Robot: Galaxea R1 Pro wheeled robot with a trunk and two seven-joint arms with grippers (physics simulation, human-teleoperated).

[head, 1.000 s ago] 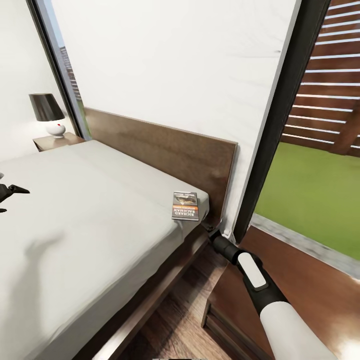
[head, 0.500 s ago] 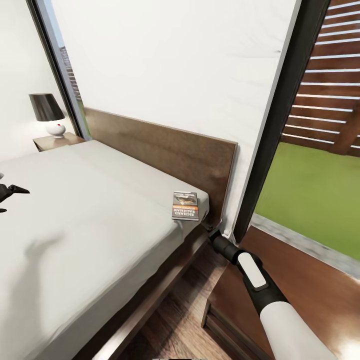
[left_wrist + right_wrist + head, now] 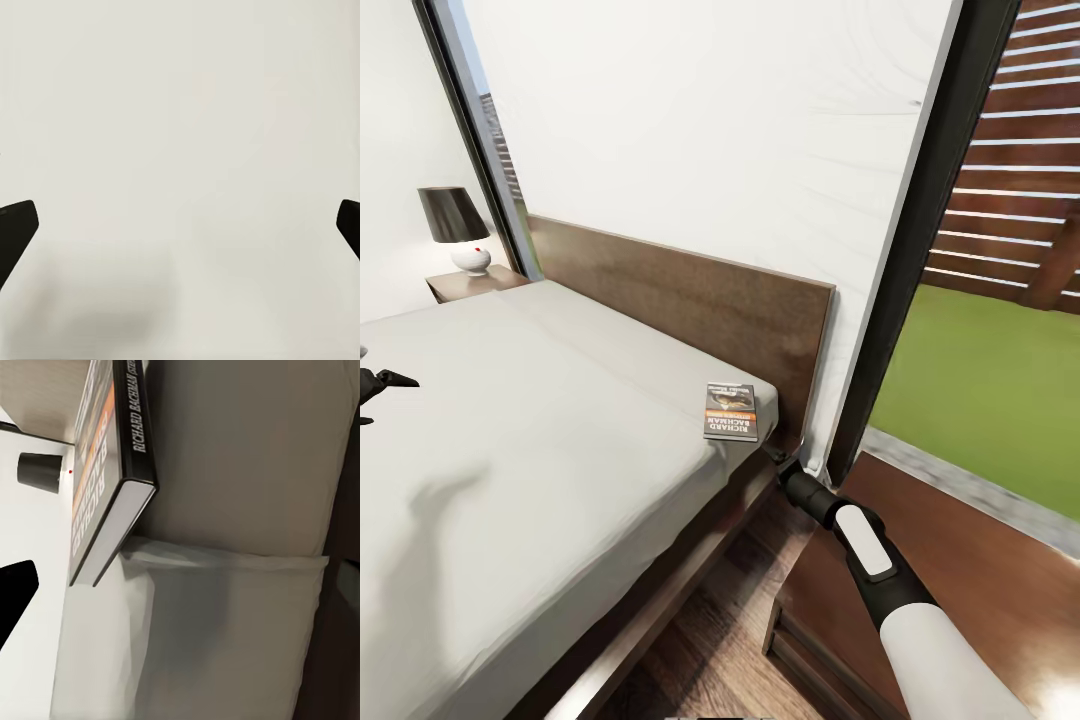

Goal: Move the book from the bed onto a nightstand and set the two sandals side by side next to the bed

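Nothing is seen moved since before. Right end effector [image 3: 780, 460], opening untold, could knock book [image 3: 730, 411] off bed [image 3: 540, 440].

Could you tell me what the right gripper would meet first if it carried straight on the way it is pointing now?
Most likely the book lying at the mattress corner: the right wrist view looks straight at its near edge, though depth is hard to judge.

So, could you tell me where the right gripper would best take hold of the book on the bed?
Probably by its near edge. The book lies flat on the mattress corner by the headboard, its edge overhanging the mattress slightly in the right wrist view. Coming in low from the bed's side, where the right arm already is, one finger could slide under and one over the cover.
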